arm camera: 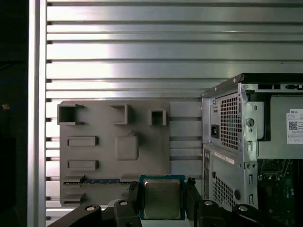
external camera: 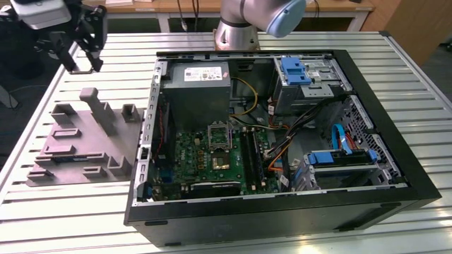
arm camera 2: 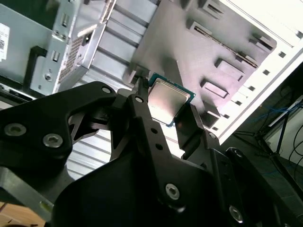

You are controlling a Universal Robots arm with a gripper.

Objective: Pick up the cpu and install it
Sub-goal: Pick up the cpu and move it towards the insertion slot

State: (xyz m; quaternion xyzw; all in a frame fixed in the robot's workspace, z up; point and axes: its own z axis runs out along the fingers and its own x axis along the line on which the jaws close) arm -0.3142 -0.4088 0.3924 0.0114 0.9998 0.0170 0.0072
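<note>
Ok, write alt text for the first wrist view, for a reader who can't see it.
The gripper holds the cpu by two opposite edges, silvery top toward the camera, above a slatted metal table. On the table lie a grey moulded tray and, beside it, a computer case.

My arm [external camera: 236,29] is a silver-grey tube with a pale blue joint cap [external camera: 286,18], and the claw [arm camera 2: 165,106] is all matte black link bars with silver screws [arm camera 2: 172,191].

White printed label [external camera: 200,74] on power supply [external camera: 201,100], in a corner of computer case [external camera: 282,222]: print too small to read. Same label [arm camera: 294,126] in first wrist view: heading, square code patch, fine lines. cpu [arm camera: 162,198] lid: nothing legible.
</note>
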